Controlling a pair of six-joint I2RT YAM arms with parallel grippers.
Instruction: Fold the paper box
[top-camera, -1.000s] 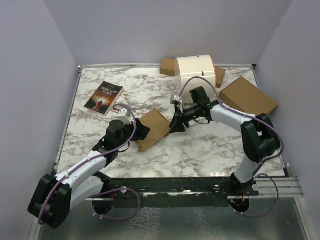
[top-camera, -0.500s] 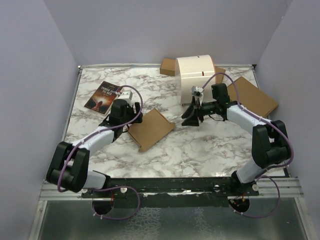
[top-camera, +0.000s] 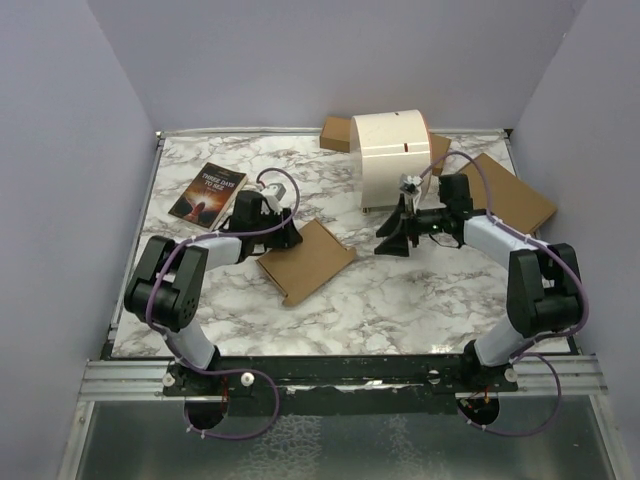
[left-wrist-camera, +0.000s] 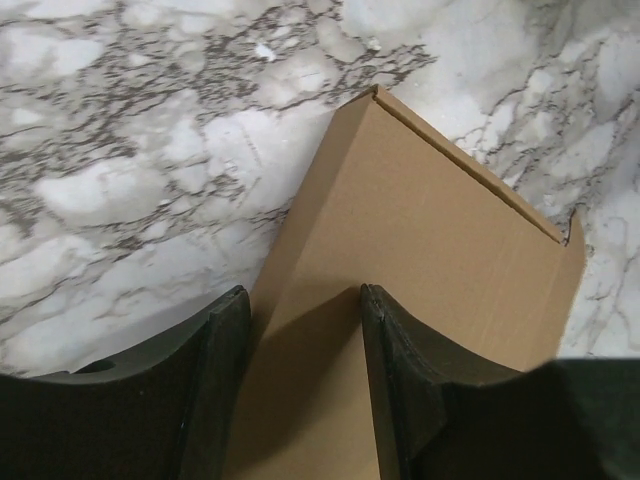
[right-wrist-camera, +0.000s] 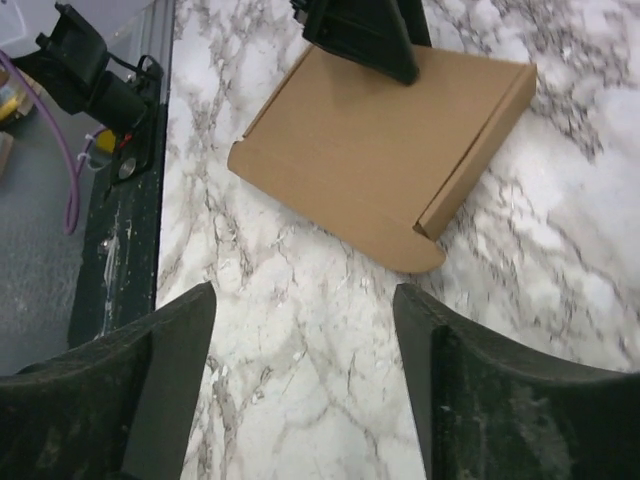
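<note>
Brown cardboard lies flat on the marble table (top-camera: 420, 300). It is the paper box (top-camera: 305, 262). It sits near the middle of the table, a little to the left. It looks thin and closed up, with one rounded flap end poking out at a corner in the right wrist view. Its long side runs from near-left to far-right.

The left gripper (top-camera: 284, 233) is right at the box's far-left long edge. The left wrist view looks down on that edge, which runs away between the two black fingers (left-wrist-camera: 215, 385). One finger is over the table and the other is over the box. The jaws are partly open, with a clear gap, and they do not pinch anything. Whether the tips touch the cardboard cannot be told.

The right gripper (top-camera: 392, 240) is off to the right, apart from the box. Its jaws are wide open with only bare table between them. From there the box lies to the left and a bit nearer.

So the left arm is much the closer one. It looks best placed to press or lift that long edge next.

Farther back are a book (top-camera: 208, 194), a white round case (top-camera: 392, 158) and a bigger brown box (top-camera: 500, 195).
</note>
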